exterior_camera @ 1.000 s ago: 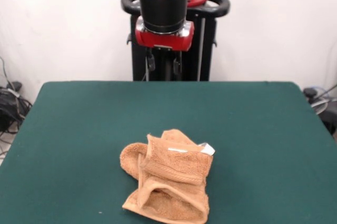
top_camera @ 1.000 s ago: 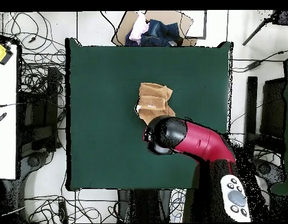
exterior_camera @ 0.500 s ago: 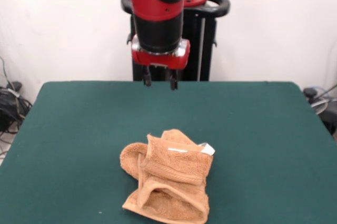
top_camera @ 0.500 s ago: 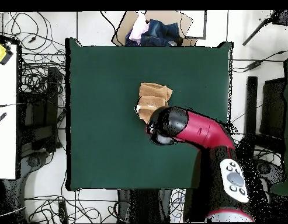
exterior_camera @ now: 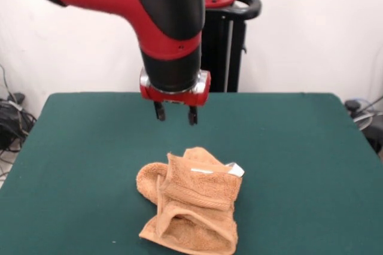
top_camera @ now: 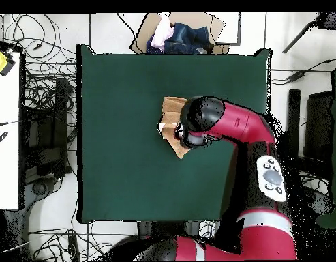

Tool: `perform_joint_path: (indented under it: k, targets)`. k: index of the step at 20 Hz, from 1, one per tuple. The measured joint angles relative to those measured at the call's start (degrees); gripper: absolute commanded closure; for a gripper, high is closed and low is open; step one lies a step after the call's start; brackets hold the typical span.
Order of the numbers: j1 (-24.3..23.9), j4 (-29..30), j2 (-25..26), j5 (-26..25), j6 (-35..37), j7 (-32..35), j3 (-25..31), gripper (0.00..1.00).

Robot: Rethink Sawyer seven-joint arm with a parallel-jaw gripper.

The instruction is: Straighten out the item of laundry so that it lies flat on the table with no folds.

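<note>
The item of laundry (exterior_camera: 190, 206) is an orange-tan towel, crumpled and folded over itself on the dark green table (exterior_camera: 72, 147), with a small white tag (exterior_camera: 234, 169) at its upper right. My gripper (exterior_camera: 176, 114) hangs open high above the towel and not touching it. Seen from overhead, the arm covers much of the towel (top_camera: 172, 117), and the gripper itself is hidden under the arm's wrist.
A cardboard box holding clothes (top_camera: 176, 35) sits past one table edge in the overhead view. Cables lie on the floor around the table. A white bench (top_camera: 5, 129) stands off to one side.
The arm has swung out over the table and come down. The gripper has dropped from beside the pedestal to a point high above the towel. The towel has not moved.
</note>
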Motion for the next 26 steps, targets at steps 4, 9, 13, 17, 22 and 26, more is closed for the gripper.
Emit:
perform_joint_path:
  k: [4,9,13,17,22,26]
  targets:
    - [0.7,-7.0,3.0,0.0,4.1,0.0,0.0,0.0]
    - [0.8,-10.7,4.5,-0.1,4.2,0.0,0.0,0.0]
    - [0.8,-13.7,5.6,0.0,4.3,0.0,0.0,0.0]
    - [0.8,-16.0,6.6,0.0,4.3,0.0,0.0,0.0]
    - [0.9,-17.2,7.2,0.0,4.3,0.0,0.0,0.0]
    - [1.3,-17.4,7.3,-0.1,4.2,0.0,0.0,0.0]
